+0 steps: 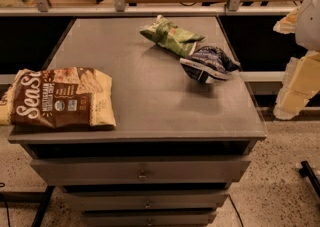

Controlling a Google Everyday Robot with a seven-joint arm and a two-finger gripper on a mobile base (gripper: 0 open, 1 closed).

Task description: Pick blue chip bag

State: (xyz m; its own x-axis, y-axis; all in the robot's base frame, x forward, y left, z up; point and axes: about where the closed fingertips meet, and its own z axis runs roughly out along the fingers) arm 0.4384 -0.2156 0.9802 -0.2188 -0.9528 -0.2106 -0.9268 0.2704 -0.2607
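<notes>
Currently in view: I am looking down on a grey cabinet top [150, 101] that is carrying three snack bags.
Blue chip bag [209, 63]: it is lying crumpled on the right rear part of the top, near the right edge, with its white band showing along the side facing me.
Green bag [172, 36]: it is lying just behind and to the left of the blue chip bag. I cannot tell whether the two are touching.
Brown-and-cream bag [60, 98]: it is lying flat at the front left corner, hanging a little over the left edge and well apart from the other two.
Gripper [300, 83]: I am seeing it as pale cream parts at the right edge of the view, off the cabinet's right side and apart from the blue chip bag. It is released.
Drawers [100, 170]: three are sitting stacked under the top, each showing a small knob at the middle of its front. A dark gap is showing above the uppermost one, and the contents of all three are hidden from me.
Floor [280, 191]: speckled flooring is showing to the right of the cabinet.
</notes>
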